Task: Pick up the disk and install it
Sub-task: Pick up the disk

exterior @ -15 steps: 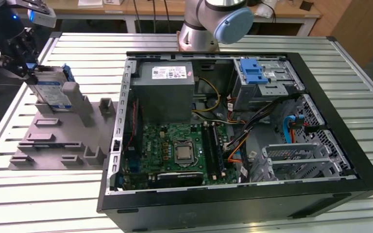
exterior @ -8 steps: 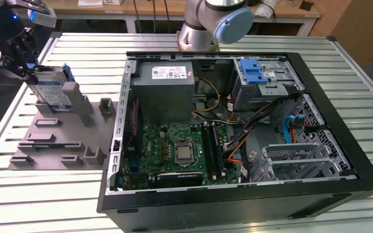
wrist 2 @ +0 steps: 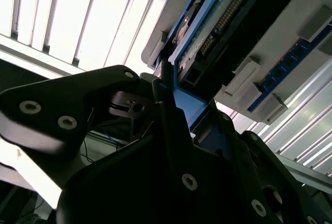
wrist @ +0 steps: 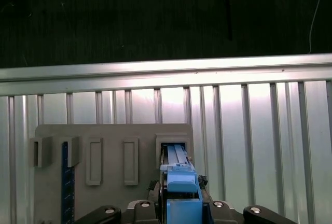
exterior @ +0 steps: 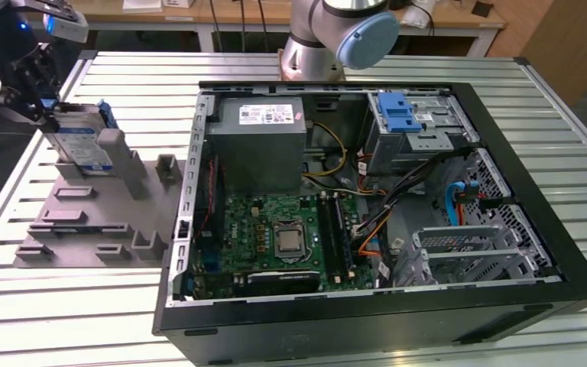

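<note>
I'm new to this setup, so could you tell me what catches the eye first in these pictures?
The open computer case dominates the exterior view, lying on the slatted table. At that view's left, the disk stands on edge in a grey holder, the gripper at its top.

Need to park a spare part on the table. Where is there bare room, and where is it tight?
The table has bare slats past the grey fixture at the exterior view's lower left, and beside the computer case at that view's right. Tight: the fixture's far end, where the tool is at the disk.
</note>
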